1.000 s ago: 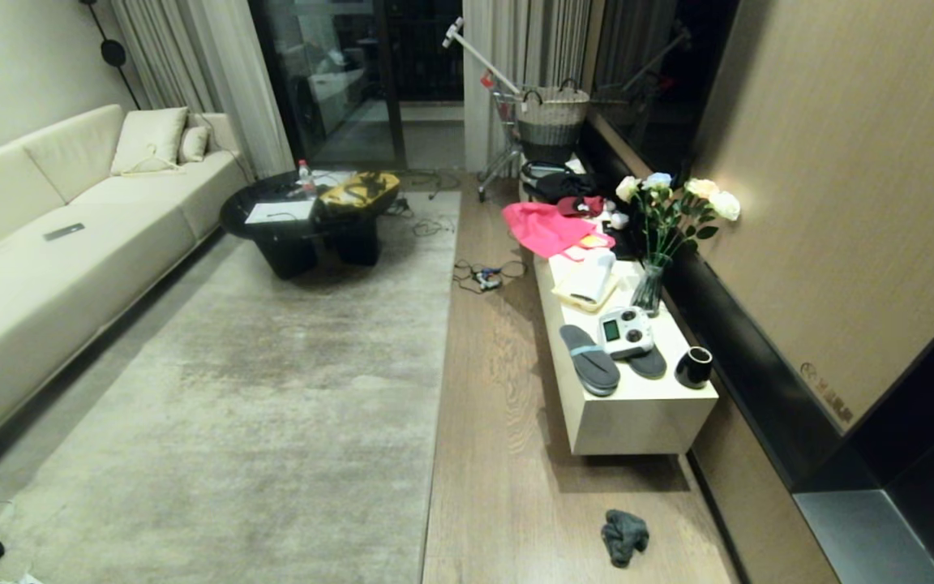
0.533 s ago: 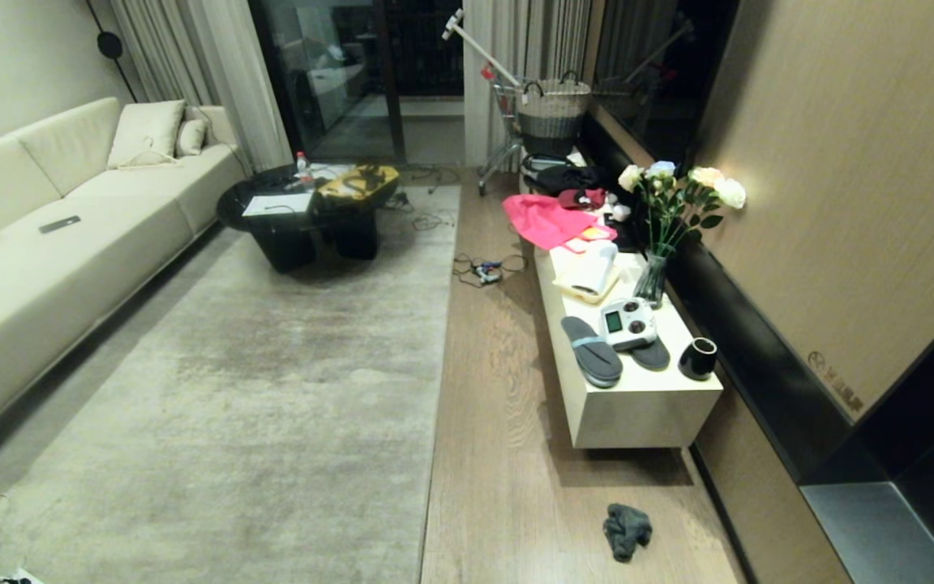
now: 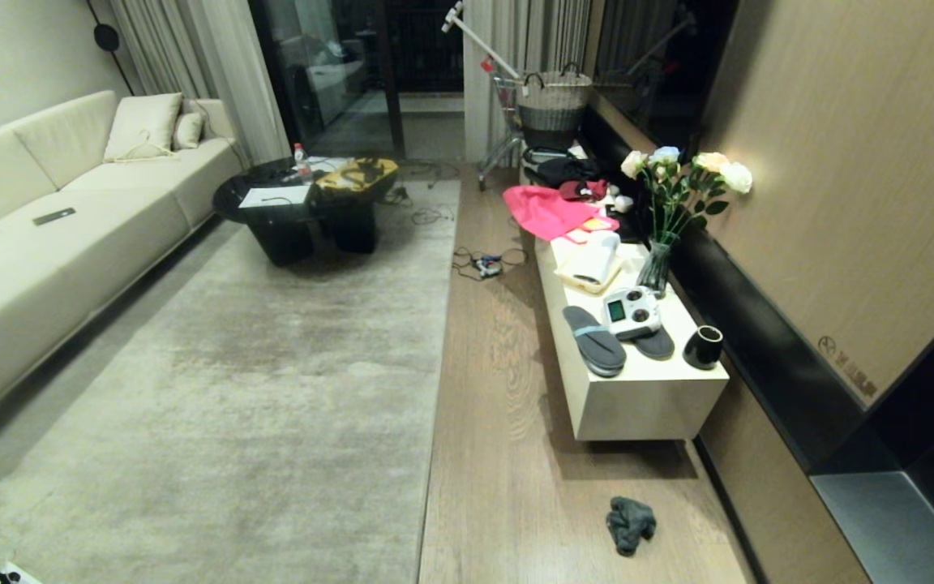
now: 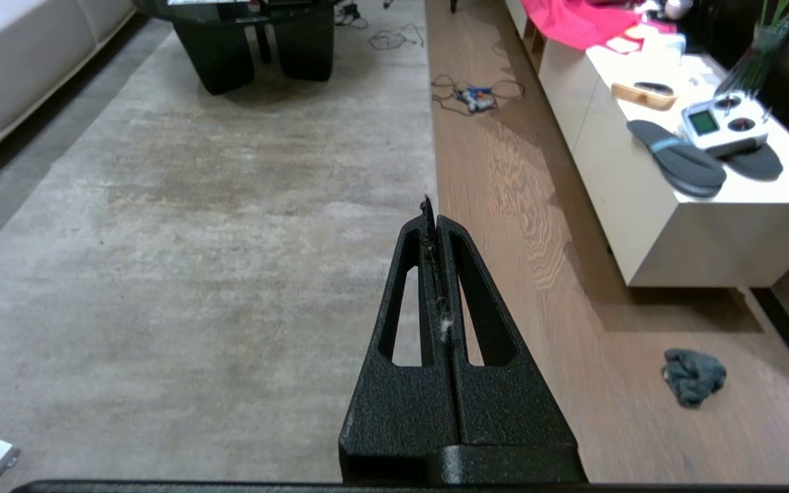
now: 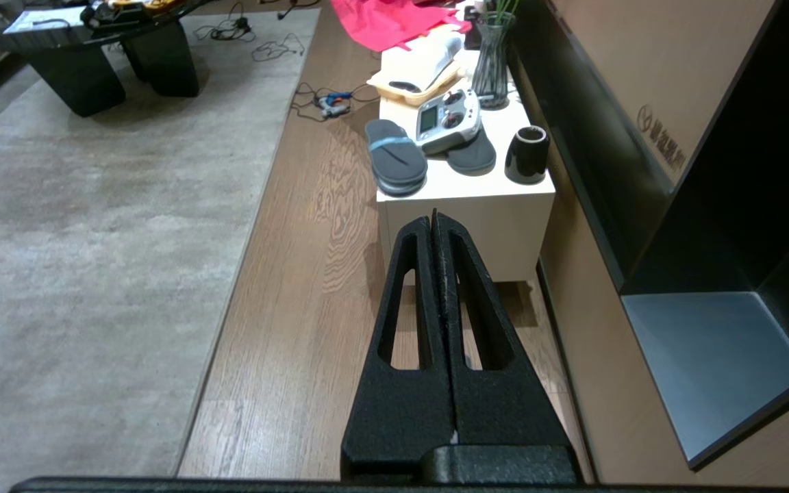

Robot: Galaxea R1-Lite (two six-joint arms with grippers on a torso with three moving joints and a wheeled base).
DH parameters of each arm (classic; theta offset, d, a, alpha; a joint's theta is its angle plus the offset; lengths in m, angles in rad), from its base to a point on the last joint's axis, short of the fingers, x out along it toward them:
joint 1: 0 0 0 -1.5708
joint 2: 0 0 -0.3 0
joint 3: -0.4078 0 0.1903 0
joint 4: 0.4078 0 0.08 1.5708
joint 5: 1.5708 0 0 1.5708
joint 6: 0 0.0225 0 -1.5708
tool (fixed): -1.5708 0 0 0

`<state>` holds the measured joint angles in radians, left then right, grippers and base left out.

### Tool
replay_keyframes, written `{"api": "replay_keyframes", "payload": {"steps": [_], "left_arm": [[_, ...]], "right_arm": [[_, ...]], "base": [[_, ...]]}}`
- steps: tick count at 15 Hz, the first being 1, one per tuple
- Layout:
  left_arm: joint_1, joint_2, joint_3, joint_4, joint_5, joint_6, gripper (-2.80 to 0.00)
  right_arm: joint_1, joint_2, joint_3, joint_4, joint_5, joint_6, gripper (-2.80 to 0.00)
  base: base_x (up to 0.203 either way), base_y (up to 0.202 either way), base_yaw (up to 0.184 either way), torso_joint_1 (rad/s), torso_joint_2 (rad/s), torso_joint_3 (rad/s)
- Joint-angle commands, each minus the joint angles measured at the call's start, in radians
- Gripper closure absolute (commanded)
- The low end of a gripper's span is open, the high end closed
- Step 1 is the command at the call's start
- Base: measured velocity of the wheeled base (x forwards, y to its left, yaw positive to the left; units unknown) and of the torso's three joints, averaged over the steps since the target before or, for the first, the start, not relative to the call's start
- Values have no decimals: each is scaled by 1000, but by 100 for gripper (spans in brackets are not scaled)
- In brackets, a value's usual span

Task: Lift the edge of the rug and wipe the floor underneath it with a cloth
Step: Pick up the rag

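Crumpled fuzzy cloth (image 3: pixel 630 524) on glossy grained floor (image 3: pixel 499 454) — beside straight rug edge (image 3: pixel 431 422)

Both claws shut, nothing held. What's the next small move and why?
Probably lower and open the right claw toward the cloth. It lies bunched on the bare floor near the low white cabinet, on the robot's right. The rug edge lies flat. The left claw is shut too, above that edge; wiping needs the cloth first.

A long cream sofa (image 3: pixel 45 243) lines the wall beside a black coffee table (image 3: pixel 305 212). On the low white cabinet (image 3: pixel 645 401) sit dark slippers (image 3: pixel 594 341), a white remote controller (image 3: pixel 631 312) and a glass vase of pale roses (image 3: pixel 672 211).
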<state>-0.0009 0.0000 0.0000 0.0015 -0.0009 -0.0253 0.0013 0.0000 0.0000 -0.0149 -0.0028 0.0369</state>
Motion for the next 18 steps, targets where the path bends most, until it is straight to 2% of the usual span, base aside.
{"api": "replay_keyframes", "payload": {"steps": [1,9,18], "left_arm": [[1,0,0,0,1,-1,0],[1,0,0,0,-1,-1,0],[1,0,0,0,1,-1,0]], "right_arm": [[0,0,0,0,0,0,0],[0,2,0,0,-2,1,0],[0,2,0,0,-2,1,0]], "base": [[0,0,0,-183,463,305],[0,0,0,-175,533,355],[0,0,0,-109,490,376]]}}
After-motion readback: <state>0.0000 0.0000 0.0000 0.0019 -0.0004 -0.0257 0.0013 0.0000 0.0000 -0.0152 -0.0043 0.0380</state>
